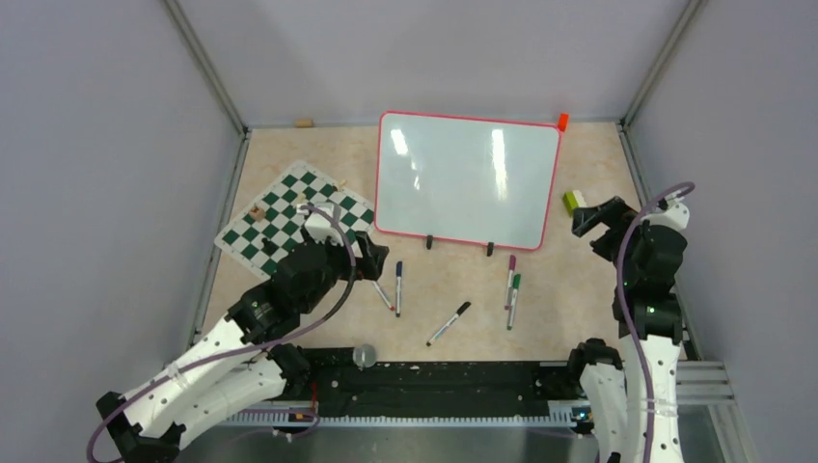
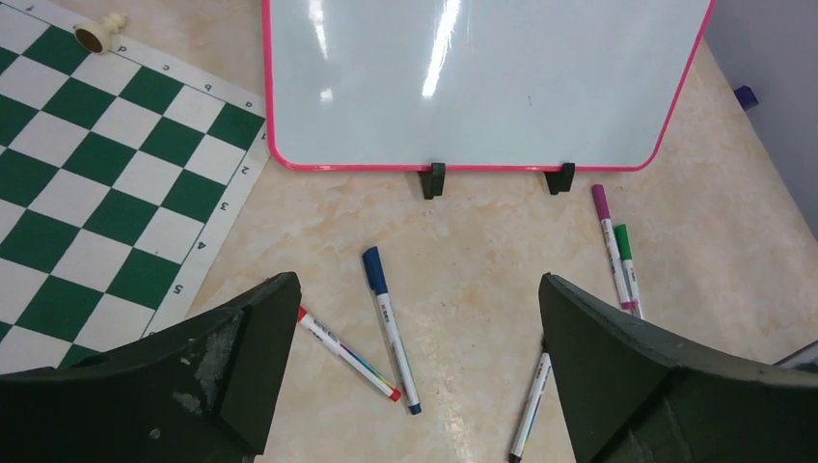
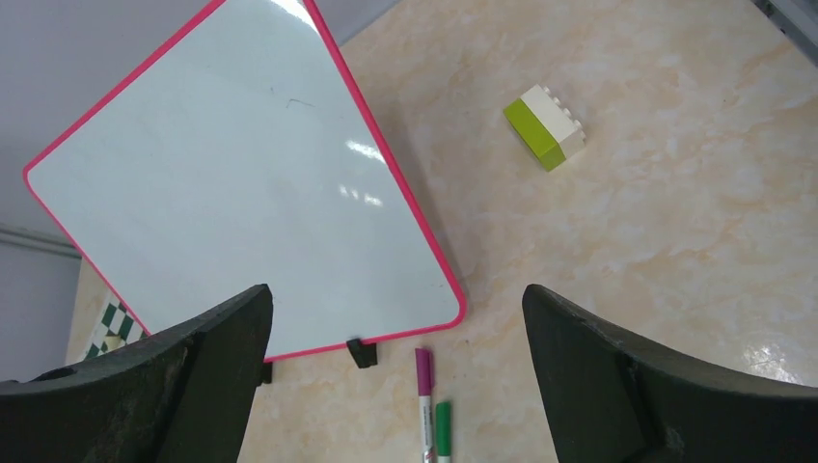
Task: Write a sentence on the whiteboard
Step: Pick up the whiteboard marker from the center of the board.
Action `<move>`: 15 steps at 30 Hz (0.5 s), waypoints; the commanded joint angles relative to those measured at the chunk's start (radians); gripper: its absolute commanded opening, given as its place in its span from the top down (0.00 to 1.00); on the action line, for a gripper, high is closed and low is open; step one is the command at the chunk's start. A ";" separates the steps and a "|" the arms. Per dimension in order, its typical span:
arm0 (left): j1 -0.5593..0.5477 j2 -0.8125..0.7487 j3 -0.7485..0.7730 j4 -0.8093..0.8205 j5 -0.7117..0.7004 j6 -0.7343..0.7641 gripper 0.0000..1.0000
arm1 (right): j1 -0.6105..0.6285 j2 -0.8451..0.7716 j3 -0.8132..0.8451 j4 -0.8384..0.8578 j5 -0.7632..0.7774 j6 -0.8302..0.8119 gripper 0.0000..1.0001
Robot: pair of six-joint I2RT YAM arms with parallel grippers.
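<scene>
The whiteboard (image 1: 468, 178) has a glossy, smooth white face mirroring the lights, in a thin pink-red frame. The table (image 1: 579, 299) is smooth marbled beige with a soft sheen; the chess mat (image 1: 280, 217) looks matt. The left gripper (image 2: 417, 280) has matt black fingers (image 2: 231, 367), scuffed grey

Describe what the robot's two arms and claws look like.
The left arm and right arm share a look: white lower links, black joints and wrists, with a purplish cable looping along each. The left claw and right claw each have two broad matte-black fingers, their inner faces scuffed.
</scene>
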 commanded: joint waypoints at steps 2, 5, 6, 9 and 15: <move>0.004 -0.005 -0.020 0.054 0.096 -0.011 0.01 | 0.006 -0.003 0.059 -0.021 -0.015 -0.020 0.01; 0.005 0.010 -0.024 0.077 0.176 -0.005 0.01 | 0.007 0.006 0.062 -0.036 -0.050 -0.026 0.01; 0.004 0.017 -0.031 0.092 0.220 0.001 0.01 | 0.006 0.009 0.065 -0.044 -0.058 -0.029 0.01; 0.003 0.052 -0.060 0.178 0.425 0.020 0.01 | 0.006 0.014 0.077 -0.067 -0.095 -0.038 0.01; -0.069 0.239 -0.045 0.239 0.445 -0.019 0.08 | 0.006 -0.003 0.092 -0.112 -0.180 -0.058 0.01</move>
